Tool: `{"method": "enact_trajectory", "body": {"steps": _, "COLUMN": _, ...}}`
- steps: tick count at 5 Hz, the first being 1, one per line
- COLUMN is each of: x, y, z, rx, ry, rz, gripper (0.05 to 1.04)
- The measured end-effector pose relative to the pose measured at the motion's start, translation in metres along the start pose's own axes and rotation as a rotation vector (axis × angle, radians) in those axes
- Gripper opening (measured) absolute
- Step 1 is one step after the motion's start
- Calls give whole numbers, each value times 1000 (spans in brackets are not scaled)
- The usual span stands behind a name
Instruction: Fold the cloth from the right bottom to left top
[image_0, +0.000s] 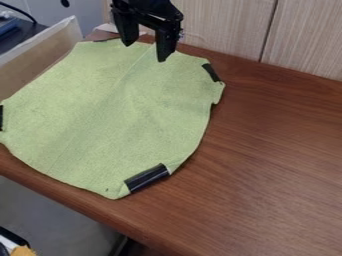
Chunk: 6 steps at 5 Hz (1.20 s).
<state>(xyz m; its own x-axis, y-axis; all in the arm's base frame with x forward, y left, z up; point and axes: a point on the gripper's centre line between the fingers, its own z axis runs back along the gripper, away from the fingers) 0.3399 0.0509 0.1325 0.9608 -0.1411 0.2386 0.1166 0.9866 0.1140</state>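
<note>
My gripper (145, 49) hangs at the top of the view over the far edge of the cloth, open, with its two fingers apart and nothing between them. The green cloth (110, 110) lies spread on the brown table, with a faint crease running through its middle. Black strips sit at its edges: one at the bottom right corner (147, 178), one near the upper right, one at the left edge of the view and a thin one at the top. Whether the fingertips touch the cloth, I cannot tell.
The brown table (274, 160) extends to the right, and its front edge runs diagonally below the cloth. A light wooden panel (220, 25) stands behind. At the upper left, a pale board (43, 52) rises beside the cloth, with dark equipment beyond it.
</note>
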Motion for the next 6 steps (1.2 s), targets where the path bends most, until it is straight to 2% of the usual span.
{"method": "enact_trajectory", "body": {"steps": 1, "x": -6, "y": -2, "z": -11, "rx": -11, "ry": 35, "rz": 0, "gripper": 999}}
{"method": "enact_trajectory", "body": {"steps": 2, "x": -27, "y": -15, "z": -24, "rx": -38, "ry": 89, "rz": -3, "gripper": 999}}
{"method": "enact_trajectory", "body": {"steps": 3, "x": -45, "y": -35, "z": -9, "rx": -32, "ry": 64, "rz": -41, "gripper": 999}}
{"method": "enact_trajectory", "body": {"steps": 4, "x": -76, "y": -57, "z": -3, "rx": -71, "ry": 57, "rz": -102, "gripper": 999}}
{"method": "enact_trajectory", "body": {"steps": 6, "x": -114, "y": -75, "z": -9, "rx": -66, "ry": 100, "rz": -204, "gripper": 999}}
